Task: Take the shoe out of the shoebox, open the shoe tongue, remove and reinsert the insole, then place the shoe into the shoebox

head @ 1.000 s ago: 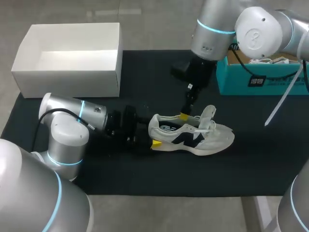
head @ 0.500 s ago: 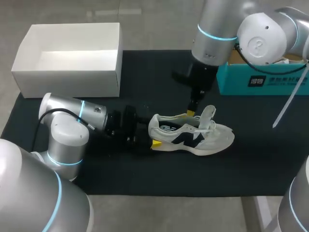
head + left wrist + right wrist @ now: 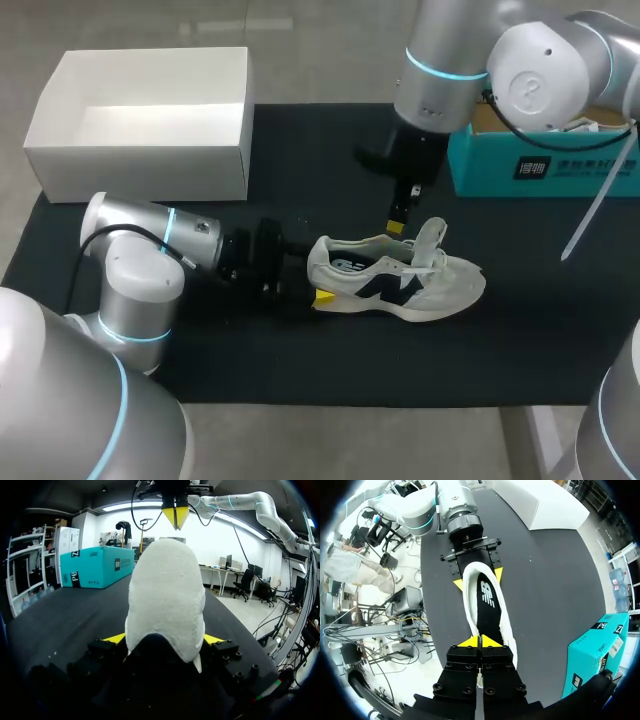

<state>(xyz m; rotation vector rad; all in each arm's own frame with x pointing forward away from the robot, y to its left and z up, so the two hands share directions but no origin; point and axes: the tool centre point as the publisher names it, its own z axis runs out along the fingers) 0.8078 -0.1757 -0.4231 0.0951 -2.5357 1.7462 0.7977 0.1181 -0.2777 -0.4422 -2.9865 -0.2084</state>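
Clamping shoe (image 3: 440,280) heel: left jaws.

Off-white shoe (image 3: 400,275) with dark navy side marking, black insole (image 3: 487,600) with white logo; plain white shoebox (image 3: 140,170); teal box (image 3: 540,165); black table mat (image 3: 300,160).

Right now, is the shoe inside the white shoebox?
No, the shoe lies on the black mat, outside the white shoebox, its heel in the left hand.
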